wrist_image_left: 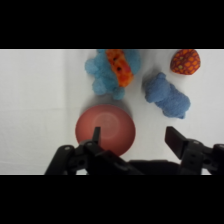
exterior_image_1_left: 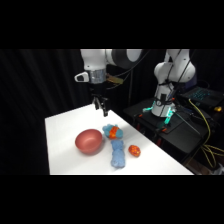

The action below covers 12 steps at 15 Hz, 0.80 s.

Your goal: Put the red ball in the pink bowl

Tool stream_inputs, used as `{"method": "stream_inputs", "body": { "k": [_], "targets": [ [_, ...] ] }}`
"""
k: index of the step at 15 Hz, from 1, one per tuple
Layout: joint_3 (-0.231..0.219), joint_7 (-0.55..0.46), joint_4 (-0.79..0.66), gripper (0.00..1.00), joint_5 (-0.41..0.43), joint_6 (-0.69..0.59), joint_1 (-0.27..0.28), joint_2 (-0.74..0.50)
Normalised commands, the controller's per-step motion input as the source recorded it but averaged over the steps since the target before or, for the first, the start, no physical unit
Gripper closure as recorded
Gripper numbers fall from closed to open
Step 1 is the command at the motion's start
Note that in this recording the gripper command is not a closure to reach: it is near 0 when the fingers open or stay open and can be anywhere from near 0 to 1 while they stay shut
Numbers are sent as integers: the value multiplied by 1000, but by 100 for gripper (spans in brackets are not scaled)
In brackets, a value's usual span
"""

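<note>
In the side view you see the white arm (exterior_image_1_left: 107,59) reaching over the white table (exterior_image_1_left: 62,130) from the upper right. Its gripper (exterior_image_1_left: 102,108) hangs in the air above the far part of the table, and it touches nothing. The pink bowl (exterior_image_1_left: 89,141) stands upright on the table, below the gripper and a little toward the near side. Just beside the bowl, on its right, lie two plush things, a blue one and, beyond it, a light-blue one with an orange-red piece (exterior_image_1_left: 113,132). The red ball (exterior_image_1_left: 134,150) rests on the table at the right of the blue plush thing, near it, and apart from the bowl. From this view you cannot tell well how the fingers stand.

In the wrist view you look down past the gripper (wrist_image_left: 134,137). Its two black fingers (wrist_image_left: 176,140) are spread wide, and nothing is between them. The pink bowl (wrist_image_left: 105,130) sits under the left finger, and its hollow holds nothing. Beyond the bowl lie the two plush things, the light-blue one on the left and the blue one on the right, and the orange-red piece (wrist_image_left: 120,66) lies on the left one. The red ball (wrist_image_left: 185,61) is at the upper right, beside the blue plush thing, and well apart from the bowl.
</note>
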Motion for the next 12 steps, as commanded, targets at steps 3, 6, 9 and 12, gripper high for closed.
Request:
{"method": "stream_inputs", "body": {
  "k": [3, 6, 9, 12],
  "targets": [
    [-28, 6, 2, 0, -31, 5, 1, -7],
    [-20, 107, -67, 0, -91, 91, 24, -74],
    [80, 266, -154, 0, -74, 217, 135, -67],
    [146, 369, -133, 0, -86, 254, 211, 17]
  ]
}}
